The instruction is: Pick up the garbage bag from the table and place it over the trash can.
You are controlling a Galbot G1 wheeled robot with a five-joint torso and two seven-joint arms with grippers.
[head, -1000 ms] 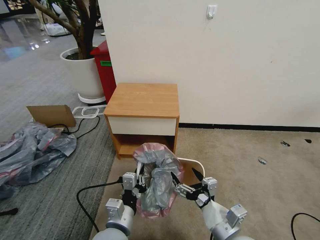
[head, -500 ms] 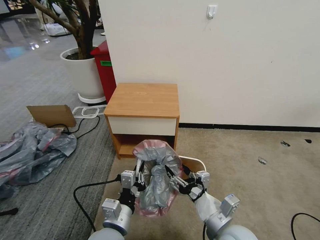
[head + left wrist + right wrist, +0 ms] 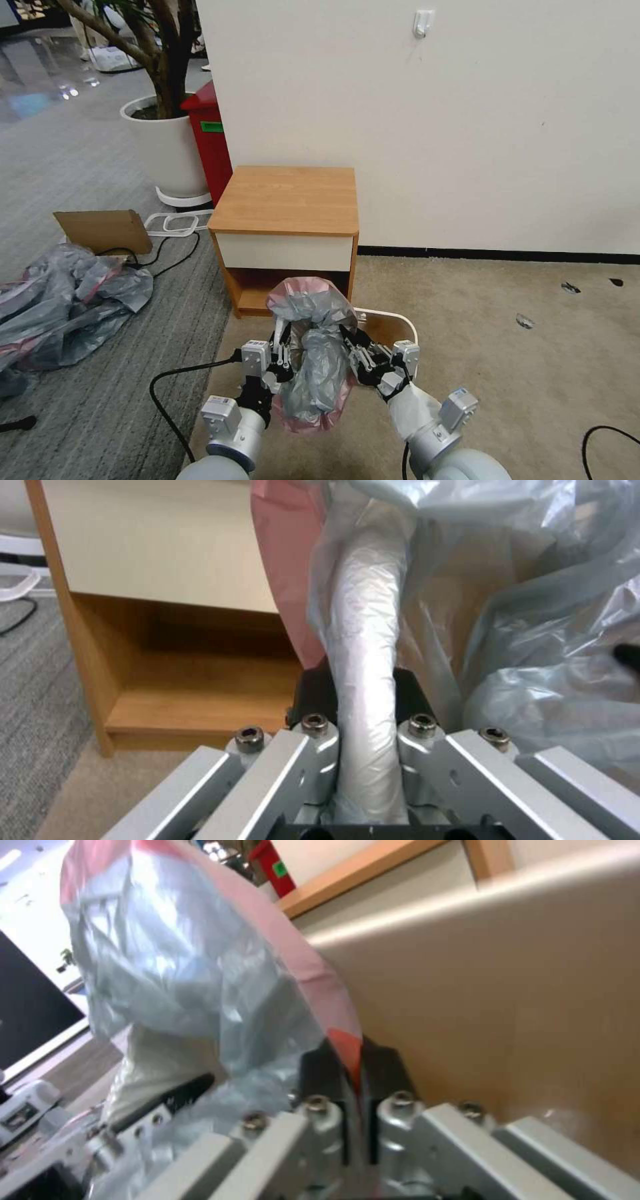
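Both grippers work low in front of the robot, each closed on the garbage bag. From the head camera, the left gripper sits at the bag's left side. Its wrist camera shows its dark pads pinched on a bunched, rope-like fold of the translucent grey plastic. The right gripper is at the bag's right edge, and its wrist camera shows its black fingertips clamped narrowly on the pink-red rim band.

Held between the two, the bag hangs off the floor, its pink rim looping around a crumpled grey middle. Just behind and to the right of it stands the trash can, whose cream rim and tan inner wall are partly hidden by the bag; the right wrist camera looks straight at the inside of that wall.

Beyond the can stands the table against the white wall. Farther left, a heap of grey and pink bags lies on the carpet, with a red bin and a potted plant behind.
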